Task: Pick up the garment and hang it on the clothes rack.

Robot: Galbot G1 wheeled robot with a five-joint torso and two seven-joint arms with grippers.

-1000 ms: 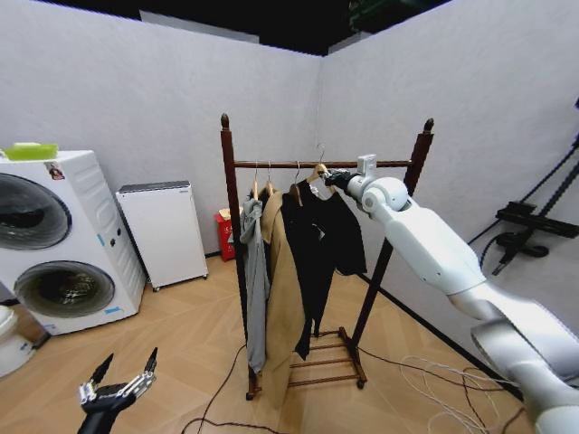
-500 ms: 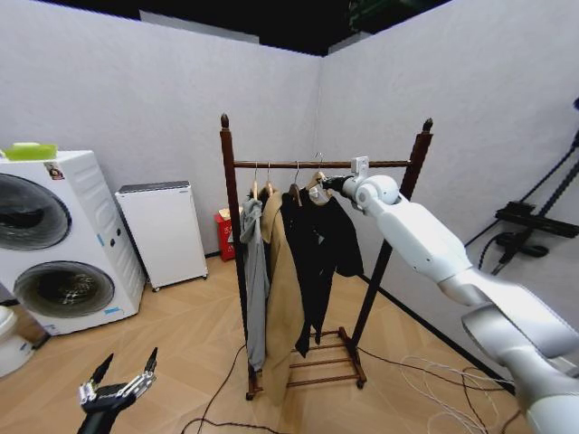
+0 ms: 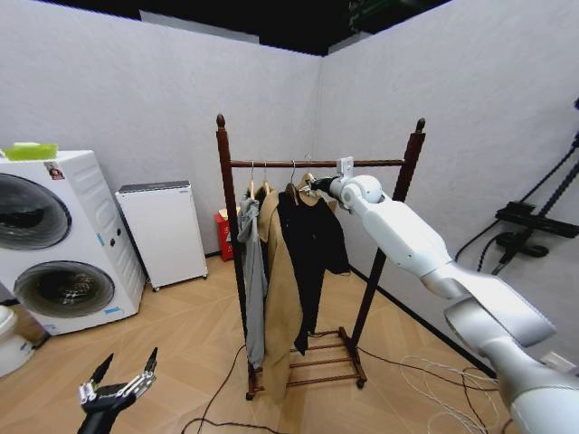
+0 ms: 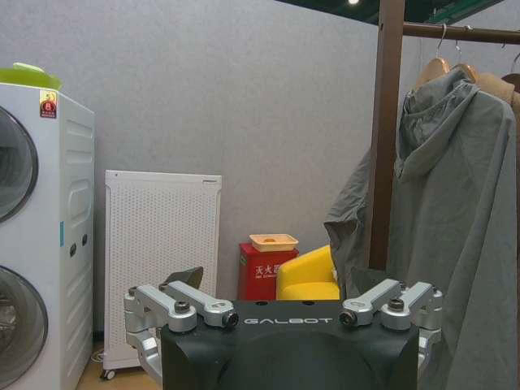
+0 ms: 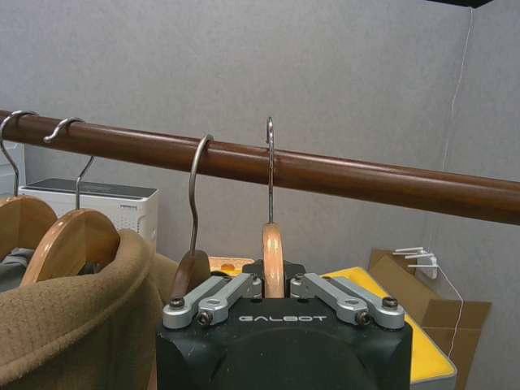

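The black fabric jacket's light wooden hanger [image 5: 274, 260] is gripped by the right hand [image 5: 275, 286], its metal hook [image 5: 270, 171] rising upright above the hand across the dark-brown round wooden rack bar [image 5: 341, 175].

Clothes rack [image 3: 223, 226]: dark brown wood, bar and posts alike. Garment [image 3: 312, 244]: plain black, on a light wooden hanger [image 5: 273, 258] with a grey metal hook. Beside it a tan coat [image 3: 279, 298], then a grey-green hooded jacket [image 4: 455, 227]. Right gripper [image 5: 275, 286]: black body, silver fingers [image 5: 213, 299]. Left gripper [image 4: 284, 313]: same black and silver. Floor [image 3: 181, 334]: light wood herringbone.
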